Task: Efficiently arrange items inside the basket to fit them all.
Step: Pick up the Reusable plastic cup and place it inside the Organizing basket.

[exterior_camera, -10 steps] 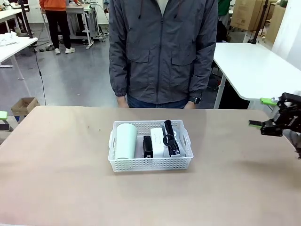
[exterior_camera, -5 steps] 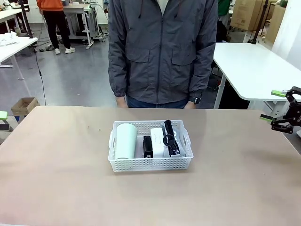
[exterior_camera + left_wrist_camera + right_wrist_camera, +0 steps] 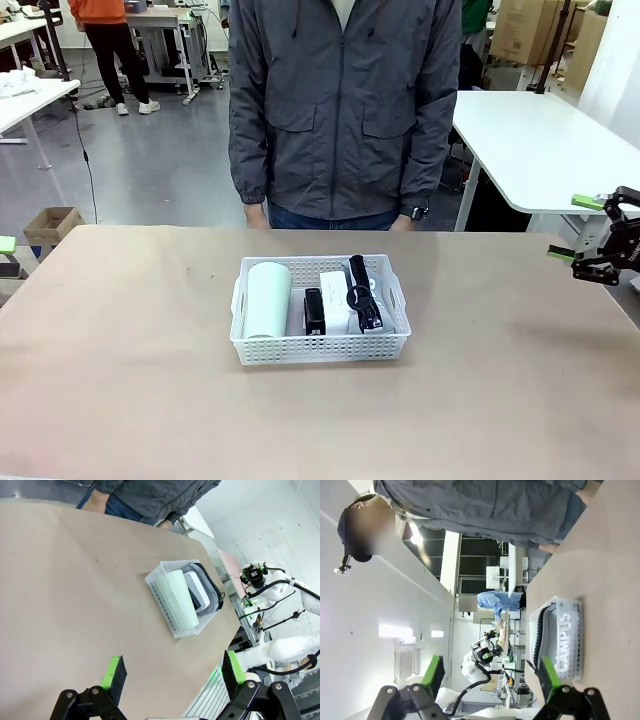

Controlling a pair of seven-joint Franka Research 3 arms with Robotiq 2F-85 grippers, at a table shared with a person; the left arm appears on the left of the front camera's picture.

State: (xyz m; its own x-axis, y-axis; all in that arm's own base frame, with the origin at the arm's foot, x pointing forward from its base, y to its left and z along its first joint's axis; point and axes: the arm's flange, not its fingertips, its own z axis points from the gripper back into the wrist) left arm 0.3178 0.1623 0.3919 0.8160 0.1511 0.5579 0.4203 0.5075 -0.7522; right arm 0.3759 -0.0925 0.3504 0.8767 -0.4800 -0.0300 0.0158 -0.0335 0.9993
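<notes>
The white basket (image 3: 320, 347) sits mid-table with the items packed side by side in it. A pale green paper cup (image 3: 266, 298) lies at its left, then a black stapler (image 3: 314, 311), a small white box (image 3: 334, 296) and the grey pouch (image 3: 380, 303) under its black strap (image 3: 358, 285). My right gripper (image 3: 588, 228) hangs open and empty at the table's right edge, far from the basket. My left gripper (image 3: 172, 672) is open and empty above bare table, with the basket (image 3: 170, 611) and the cup (image 3: 179, 597) well ahead of it. The right wrist view shows the basket (image 3: 568, 645) beyond the open right gripper (image 3: 491, 676).
A person in a grey jacket (image 3: 345, 110) stands at the far edge behind the basket, hands down at the sides. A white table (image 3: 540, 140) stands at the back right. Brown tabletop (image 3: 130, 380) stretches around the basket.
My right gripper has drawn back to the right, away from the basket. The basket and its items have not moved.
</notes>
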